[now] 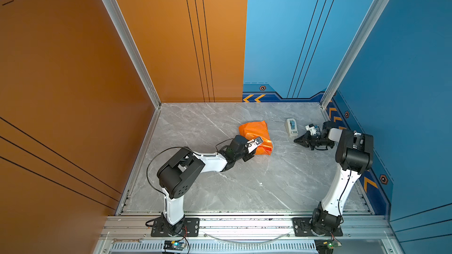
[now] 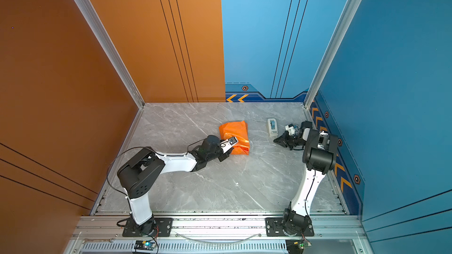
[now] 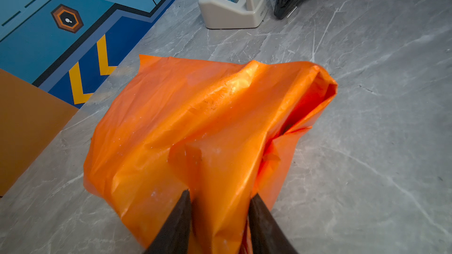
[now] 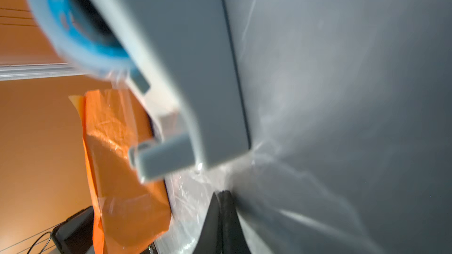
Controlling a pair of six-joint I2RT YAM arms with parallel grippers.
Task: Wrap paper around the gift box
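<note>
The paper (image 1: pixel 254 130) (image 2: pixel 233 130) lies as a creased orange bundle on the marble table (image 1: pixel 220 179), a little behind its middle. The gift box is hidden; no navy surface shows. My left gripper (image 3: pixel 220 194) reaches in from the left, its two dark fingers shut on a raised fold at the bundle's near end (image 1: pixel 254 151). My right gripper (image 4: pixel 221 193) is shut, its tips low over the table just in front of the tape dispenser (image 1: pixel 291 127) (image 4: pixel 183 69). Clear tape film (image 4: pixel 186 204) shines beside those tips. Whether it is pinched between them I cannot tell.
The white-grey dispenser (image 3: pixel 232 8) carries a blue roll and stands at the back right, a short way right of the bundle. An orange wall (image 1: pixel 73 81) closes the left side. Bare marble stretches in front of the bundle, between the two arm bases.
</note>
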